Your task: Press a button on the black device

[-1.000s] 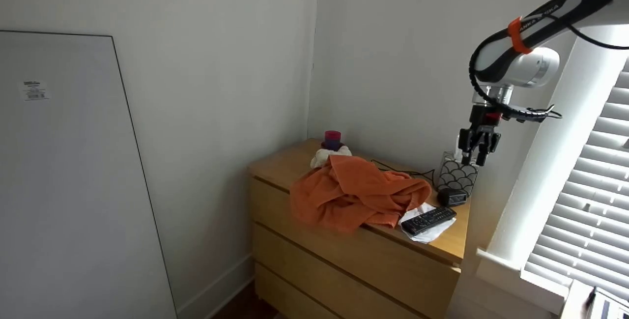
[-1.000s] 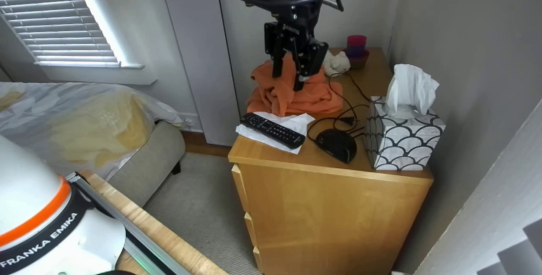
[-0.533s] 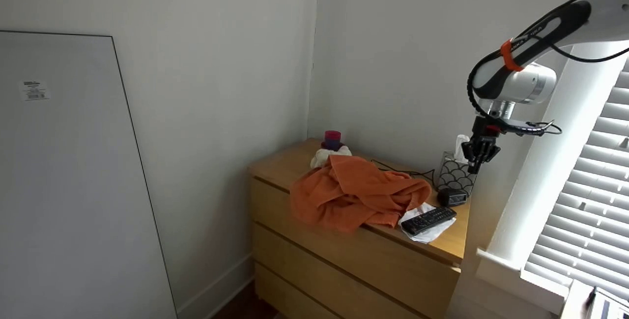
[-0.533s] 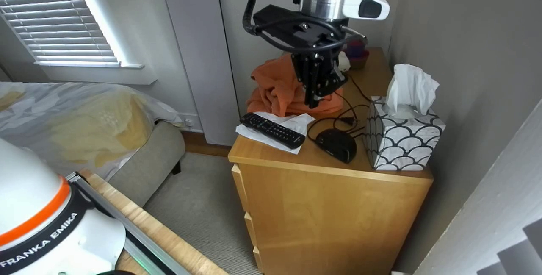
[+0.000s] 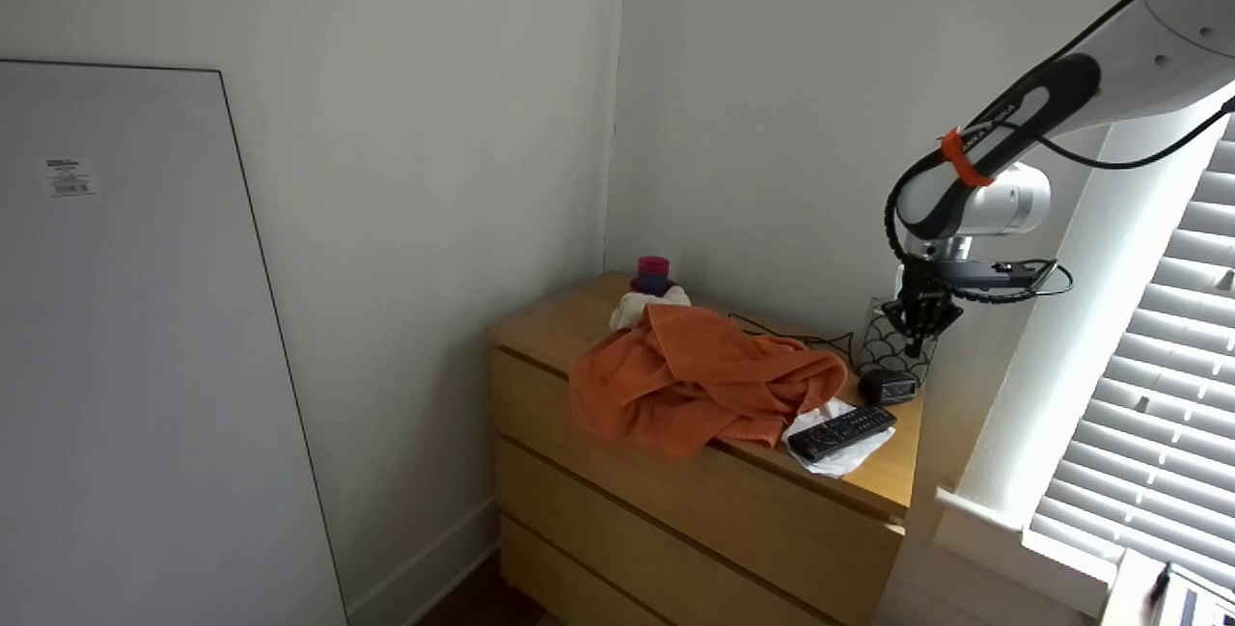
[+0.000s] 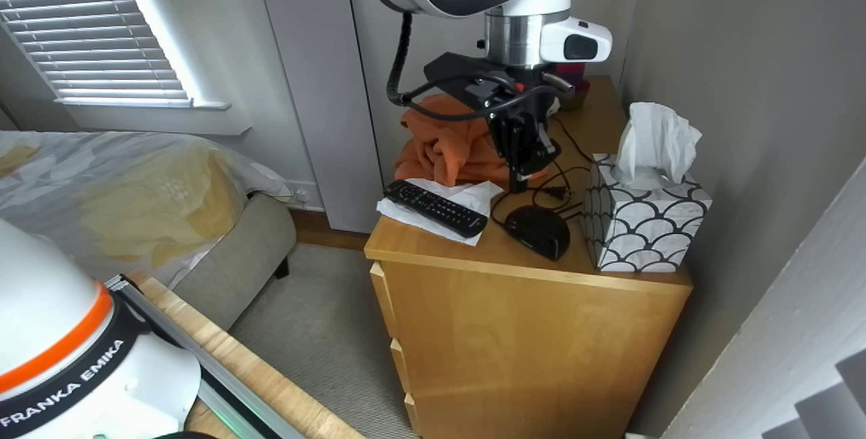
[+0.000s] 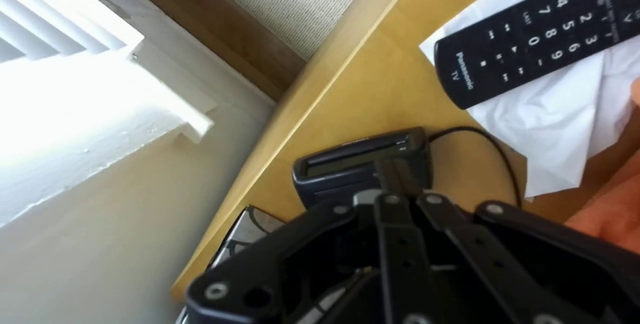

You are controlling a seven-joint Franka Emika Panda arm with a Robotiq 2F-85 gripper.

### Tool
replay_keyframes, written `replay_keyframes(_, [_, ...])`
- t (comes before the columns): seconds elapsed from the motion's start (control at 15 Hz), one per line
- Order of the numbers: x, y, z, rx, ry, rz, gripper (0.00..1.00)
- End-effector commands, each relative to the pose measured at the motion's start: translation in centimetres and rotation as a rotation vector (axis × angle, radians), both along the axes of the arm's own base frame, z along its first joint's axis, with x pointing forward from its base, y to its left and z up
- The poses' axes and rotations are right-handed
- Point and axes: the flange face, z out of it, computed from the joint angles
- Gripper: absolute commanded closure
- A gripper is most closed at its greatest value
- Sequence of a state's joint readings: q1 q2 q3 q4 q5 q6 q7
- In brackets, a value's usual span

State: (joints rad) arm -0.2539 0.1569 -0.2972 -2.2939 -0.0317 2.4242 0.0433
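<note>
The black device, a small clock-like box with a narrow display [image 7: 345, 164], sits near the end of the dresser top; the black device [image 6: 539, 232] shows in both exterior views, just beside the tissue box. My gripper [image 6: 518, 185] points down above and slightly behind it, with a gap between the tips and the device. Seen from the wrist, the gripper [image 7: 396, 171] has its fingers pressed together with nothing between them, and they cover the right part of the device [image 7: 337, 183]. Any buttons on its top are hidden or too small to make out.
A patterned tissue box [image 6: 649, 222] stands close on one side. A black Panasonic remote [image 7: 530, 39] lies on white paper [image 7: 565, 114] on the other. Thin black cables [image 6: 561, 172] run behind the device towards an orange cloth [image 5: 695, 375]. The dresser's edge is near.
The gripper has gone from open to shut over the last second. It has come down and moved closer to the black device. Objects on the dresser have stayed put.
</note>
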Motion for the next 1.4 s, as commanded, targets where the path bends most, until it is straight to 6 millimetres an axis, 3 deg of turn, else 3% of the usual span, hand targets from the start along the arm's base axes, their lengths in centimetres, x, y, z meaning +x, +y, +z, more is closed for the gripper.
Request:
replay_keyframes(0.0, [1.2,0.3,-2.1,-0.083,0.05,-0.061,1.0])
replay_keyframes(0.13, [1.6,0.2,-2.3,-0.139,0.053,-0.074,1.0])
replay_keyframes(0.6, [1.3,0.5,-1.8,-0.094,0.047,-0.057,1.0])
replay_keyframes(0.93, [1.8,-0.3,-1.9,-0.137,-0.037,-0.068,1.0])
replay_keyframes(1.33, [2.2,-0.6,-3.2,-0.174,-0.073,-0.078,1.0])
